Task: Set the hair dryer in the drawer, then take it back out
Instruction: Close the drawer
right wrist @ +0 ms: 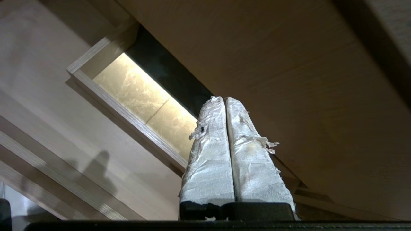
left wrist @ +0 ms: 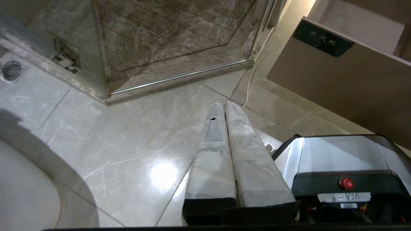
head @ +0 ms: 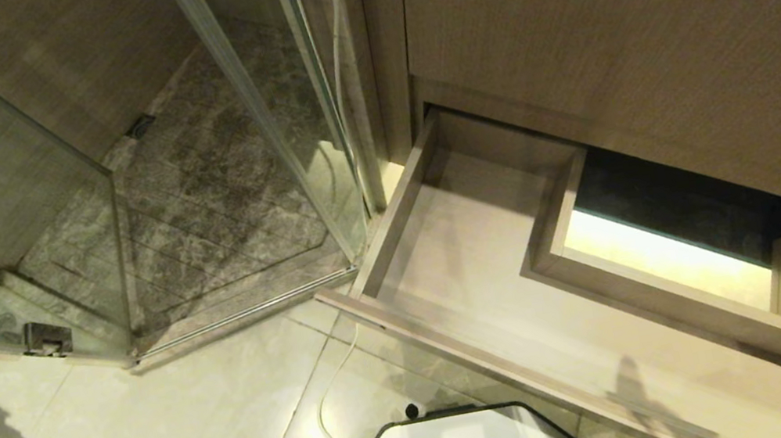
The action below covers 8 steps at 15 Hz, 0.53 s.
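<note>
A: Drawer (head: 497, 288) is standing pulled out under the taller front (head: 645, 33), nothing lying in it. Hair dryer isn't showing anywhere, can't tell where it's sitting.

B: So the placing step is looking not yet begun; next move is needing the dryer found and gripped.

A: Right gripper (right wrist: 223, 100) is hovering over the drawer's cut-out (right wrist: 144, 99), fingers pressed together, holding nothing. Left gripper (left wrist: 223, 105) is hanging below the drawer front, pointing at the floor (left wrist: 128, 144), also pressed together.

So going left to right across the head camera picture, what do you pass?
Clear glass shower enclosure with grey marble floor, then the pale cord hanging by its edge, then the open light-brown wood-grain drawer, then its boxed rectangular cut-out.
</note>
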### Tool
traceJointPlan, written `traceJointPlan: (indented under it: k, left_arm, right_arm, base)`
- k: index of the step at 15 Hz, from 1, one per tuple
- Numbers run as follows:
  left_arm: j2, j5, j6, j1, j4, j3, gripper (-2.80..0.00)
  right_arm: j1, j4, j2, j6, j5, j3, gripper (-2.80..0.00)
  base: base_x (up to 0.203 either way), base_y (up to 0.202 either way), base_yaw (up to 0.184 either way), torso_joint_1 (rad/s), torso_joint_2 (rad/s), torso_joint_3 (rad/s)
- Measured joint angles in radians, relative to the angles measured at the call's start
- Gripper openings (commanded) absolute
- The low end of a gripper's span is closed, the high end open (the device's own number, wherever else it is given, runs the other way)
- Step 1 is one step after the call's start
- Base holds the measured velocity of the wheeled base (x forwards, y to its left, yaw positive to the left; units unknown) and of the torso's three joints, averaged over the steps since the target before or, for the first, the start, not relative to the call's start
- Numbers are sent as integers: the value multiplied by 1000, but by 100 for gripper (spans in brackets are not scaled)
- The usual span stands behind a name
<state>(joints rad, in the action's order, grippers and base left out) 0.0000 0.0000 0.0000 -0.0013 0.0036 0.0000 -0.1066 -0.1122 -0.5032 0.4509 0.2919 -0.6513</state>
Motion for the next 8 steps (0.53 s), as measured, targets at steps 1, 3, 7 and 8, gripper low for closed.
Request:
traceJointPlan:
  k: [1,3,7,8]
  left_arm:
    - [0,0,0,-1,-2,0,-280]
    - [0,0,0,0,-1,0,-280]
    - [0,0,0,0,-1,0,-280]
    - [0,0,0,0,1,0,-280]
  right_arm:
    - [0,1,0,0,0,1,-280]
    - [1,-2,1,0,-1,9,-280]
    - [0,17,3,0,-2,17,-280]
    - [0,13,2,0,0,17,-280]
  base:
    - [0,0,0,-80,442,354]
    - [0,0,0,-2,363,351]
    - [0,0,0,-9,313,334]
    - [0,0,0,122,113,286]
